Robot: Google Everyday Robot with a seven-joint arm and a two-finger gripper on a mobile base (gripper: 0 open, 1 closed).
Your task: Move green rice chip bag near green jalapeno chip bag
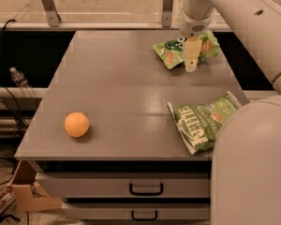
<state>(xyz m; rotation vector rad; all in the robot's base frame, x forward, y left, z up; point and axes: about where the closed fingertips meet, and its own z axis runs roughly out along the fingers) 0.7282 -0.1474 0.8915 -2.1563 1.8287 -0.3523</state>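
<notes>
The green rice chip bag (171,50), small, wrinkly and bright green with orange-tan rounds, lies at the far right of the grey table (122,88). My gripper (192,62) hangs at a tilt over the bag's middle, its pale fingers covering part of it. The green jalapeno chip bag (203,123), larger and flat with white "KETTLE" lettering, lies at the table's front right, partly hidden by my arm (253,163).
An orange (77,124) sits at the table's front left. Drawers with black handles (145,189) are below the tabletop. A metal rail and posts (47,3) run along the far edge. A water bottle (19,81) lies left of the table.
</notes>
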